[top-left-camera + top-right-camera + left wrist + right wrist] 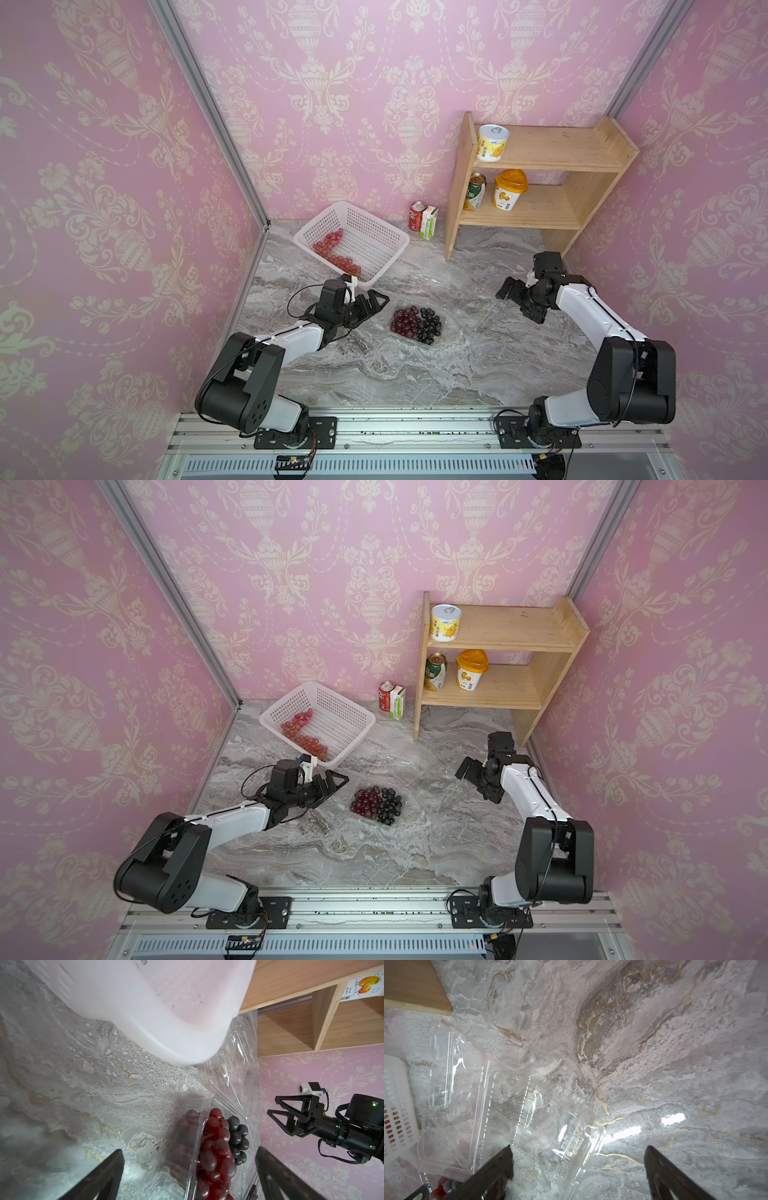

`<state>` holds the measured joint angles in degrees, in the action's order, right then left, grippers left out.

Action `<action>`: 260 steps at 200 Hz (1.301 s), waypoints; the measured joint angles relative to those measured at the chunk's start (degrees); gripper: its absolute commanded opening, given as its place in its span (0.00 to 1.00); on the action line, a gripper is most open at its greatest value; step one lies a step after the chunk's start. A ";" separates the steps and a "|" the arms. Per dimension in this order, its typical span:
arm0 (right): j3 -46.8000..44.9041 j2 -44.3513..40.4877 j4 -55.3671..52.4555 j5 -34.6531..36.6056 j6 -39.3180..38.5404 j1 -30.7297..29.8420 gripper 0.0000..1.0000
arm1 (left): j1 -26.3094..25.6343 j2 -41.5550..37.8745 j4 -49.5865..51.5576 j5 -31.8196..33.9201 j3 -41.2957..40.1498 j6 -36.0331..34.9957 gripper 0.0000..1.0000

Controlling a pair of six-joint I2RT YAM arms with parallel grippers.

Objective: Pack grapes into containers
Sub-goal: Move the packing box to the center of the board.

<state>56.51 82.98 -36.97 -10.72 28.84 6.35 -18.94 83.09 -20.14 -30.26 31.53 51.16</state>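
A clear container [444, 320] lies open mid-table and holds dark red grapes [403, 322] beside near-black grapes [430, 326]. My left gripper [376, 307] hovers just left of it, open and empty. In the left wrist view the left gripper [189, 1150] has the container's wall [187, 1136] and the red grapes [216, 1142] ahead between its spread fingers. Two light pink-red bunches [328, 243] [345, 264] lie in the white basket [374, 245]. Over an empty clear container [550, 1122] hangs my right gripper [578, 1147], open and holding nothing. Its place at the right shows in both top views [510, 305] [473, 785].
A wooden shelf [540, 208] stands at the back right with yellow tubs and a can on it. A red can [417, 216] and a small carton [429, 222] stand by the back wall. The basket's corner [166, 1022] hangs close over the left wrist camera. Pink walls enclose the marble table.
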 measured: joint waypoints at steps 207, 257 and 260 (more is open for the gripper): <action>6.03 10.75 2.38 -2.23 1.68 -7.48 1.00 | -3.17 0.70 -1.73 0.17 -0.09 0.66 0.99; 6.95 10.62 0.72 1.95 0.42 -1.97 1.00 | -4.17 2.69 -3.06 0.15 -0.09 1.33 0.99; 7.10 10.62 0.55 2.38 0.24 -1.75 1.00 | -4.20 2.73 -3.08 0.15 -0.09 1.33 0.99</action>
<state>63.61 93.60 -36.42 -8.34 29.08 4.60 -23.14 85.82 -23.22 -30.11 31.44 52.49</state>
